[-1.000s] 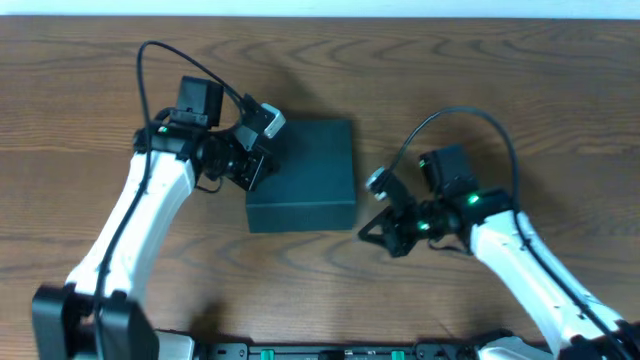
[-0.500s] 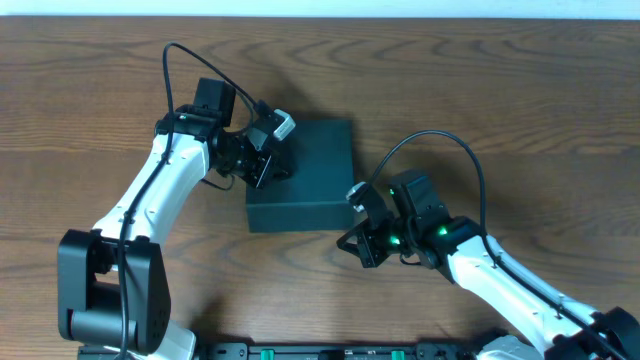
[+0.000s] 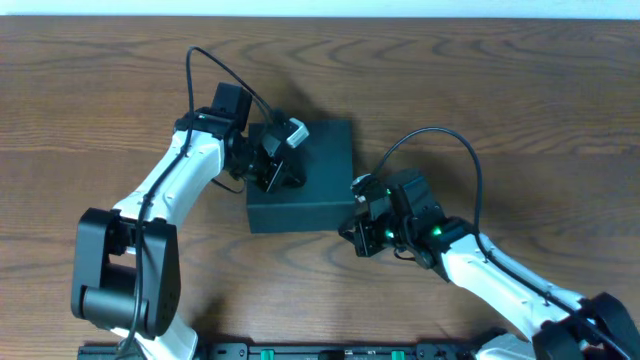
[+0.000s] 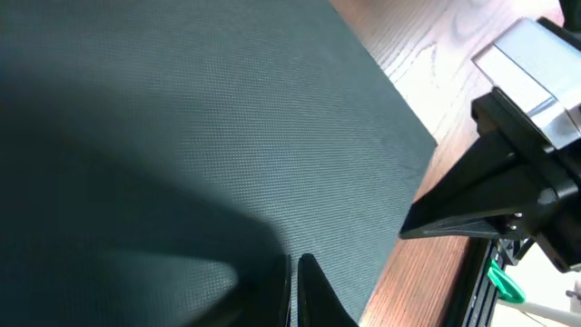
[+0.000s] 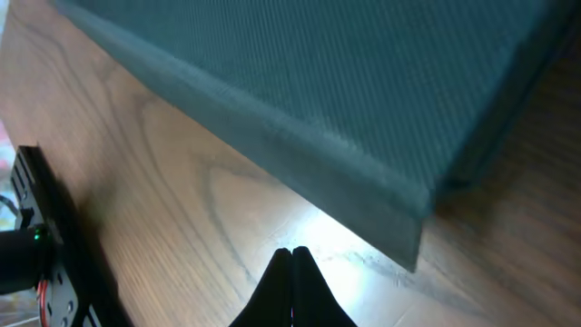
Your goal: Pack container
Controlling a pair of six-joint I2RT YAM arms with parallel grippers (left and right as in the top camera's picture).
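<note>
Fingers (image 4: pixel 313 304) of the left gripper (image 3: pixel 287 178) are pressed against each other, with only a thin line between them, and they hold nothing. The fingers (image 5: pixel 309 295) of the right gripper (image 3: pixel 350 236) are closed in the same way, also with nothing between them.

We see a wooden table (image 3: pixel 500 80) that fills the overhead view. About in the middle of it lies the container (image 3: pixel 322 180), a dark teal box. It sits flat on its base with the lid down.

The left gripper is above the left part of the lid, and its tips point at the textured surface. We cannot tell if they touch it. The right gripper is just beside the near right corner of the container, with its tips over bare wood and apart from the box wall.
</note>
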